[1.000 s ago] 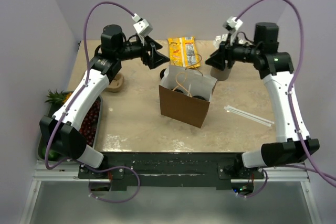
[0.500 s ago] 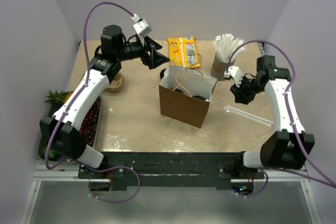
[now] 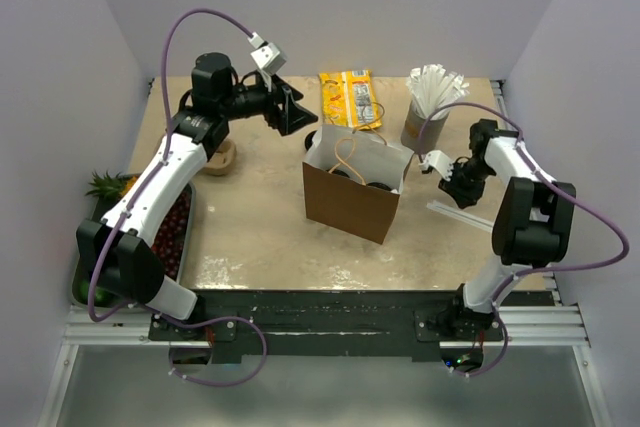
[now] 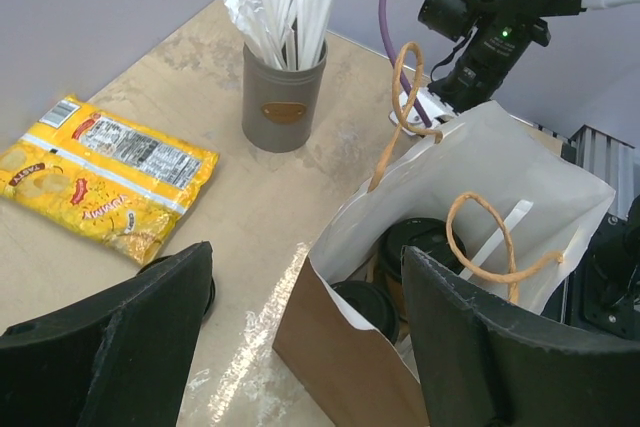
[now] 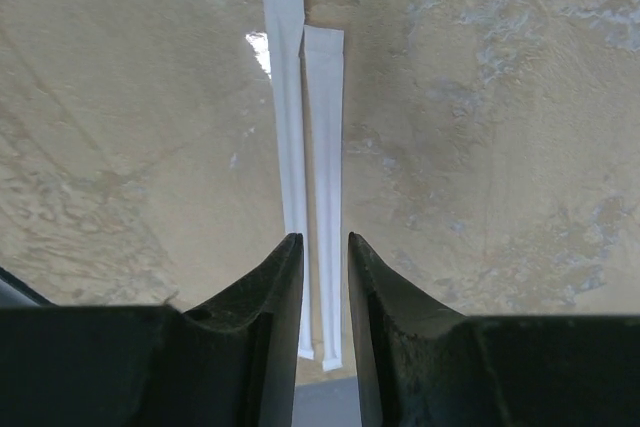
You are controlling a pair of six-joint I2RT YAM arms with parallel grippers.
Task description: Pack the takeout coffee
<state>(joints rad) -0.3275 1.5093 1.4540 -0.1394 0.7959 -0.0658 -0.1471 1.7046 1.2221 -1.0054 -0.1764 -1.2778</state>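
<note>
The takeout coffee, two cups with black lids (image 4: 372, 305) (image 4: 425, 240), stands inside the open brown paper bag (image 3: 350, 205); only the lids show (image 3: 378, 185). A white wrapped straw (image 4: 497, 237) leans in the bag too. My left gripper (image 3: 290, 107) hangs wide open and empty behind the bag's left corner, pointing nearly level. My right gripper (image 3: 455, 187) points down at two wrapped straws (image 5: 322, 177) lying on the table right of the bag (image 3: 475, 217). Its jaws are a narrow gap apart, straddling one straw's near end without holding it.
A grey cup of white straws (image 3: 425, 112) and a yellow snack bag (image 3: 350, 97) stand behind the paper bag. A small brown round object (image 3: 222, 155) sits at the left. A metal tray of dark fruit (image 3: 172, 235) and a pineapple (image 3: 105, 185) lie at the left edge.
My right arm has swung from beside the grey straw cup down and forward to the loose straws on the table. The left arm has hardly moved.
</note>
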